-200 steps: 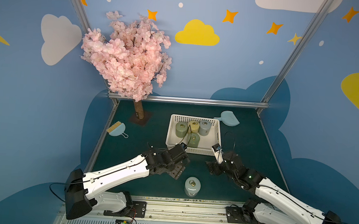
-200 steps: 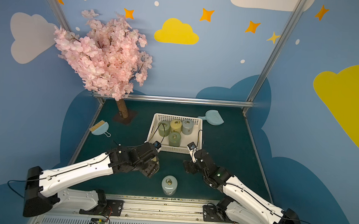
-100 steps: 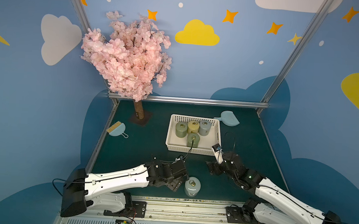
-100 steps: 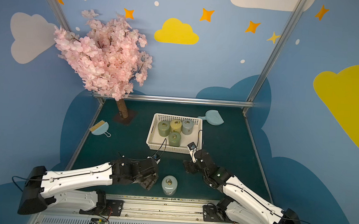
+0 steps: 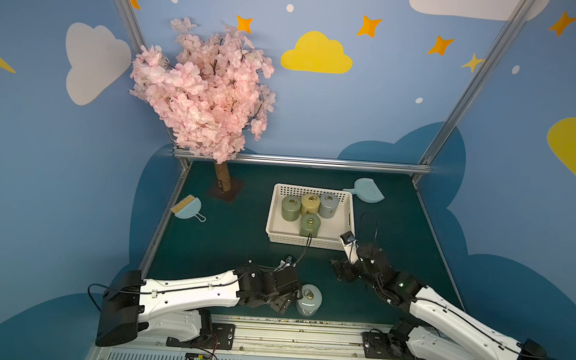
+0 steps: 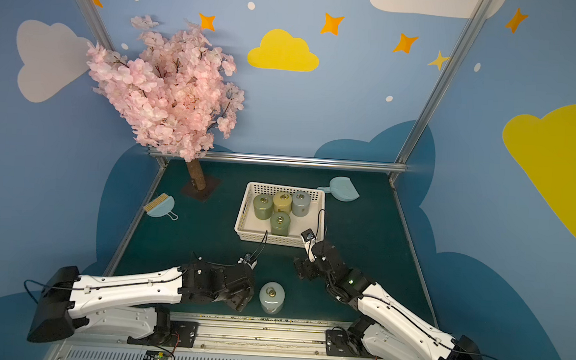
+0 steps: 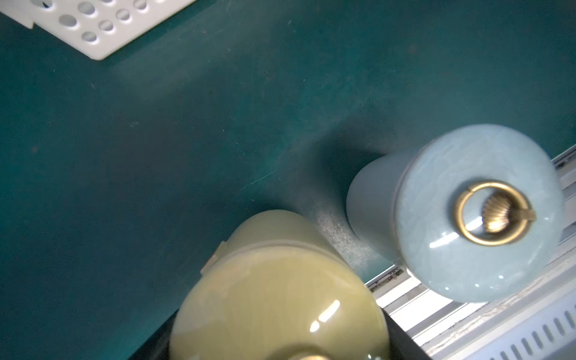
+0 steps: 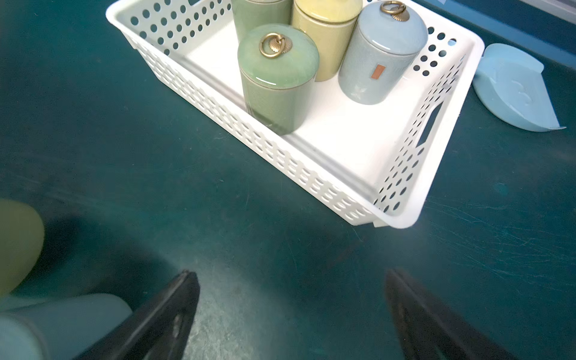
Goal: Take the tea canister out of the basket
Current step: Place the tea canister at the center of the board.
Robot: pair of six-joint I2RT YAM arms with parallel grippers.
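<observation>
Left fingers (image 5: pixel 282 304) clamped round a glossy olive-yellow tea canister (image 7: pixel 274 296), out over the dark green counter (image 5: pixel 227 245), clear of the white perforated basket (image 5: pixel 305 243) and just beside a pale-blue canister (image 5: pixel 308 300) with a brass ring knob. Right fingers (image 5: pixel 341 273) spread wide, empty, by the basket's near corner. Four round lidded canisters (image 5: pixel 309 223) inside; a dustpan (image 5: pixel 366 191) lies beyond.

Walls (image 5: pixel 386 125) were sky blue all round, with yellow and white cloud stickers (image 5: pixel 316 54) and little orange stars (image 5: pixel 369 25). Silver frame posts (image 5: pixel 463 85) ran up the corners. Floor was a dark green mat (image 8: pixel 280 218), pretty scuffed right under the jaws of the right gripper (image 8: pixel 290 274). Well beyond those jaws, off to their left, stood a pink blossom tree (image 5: pixel 206 93). Light was soft and even.
</observation>
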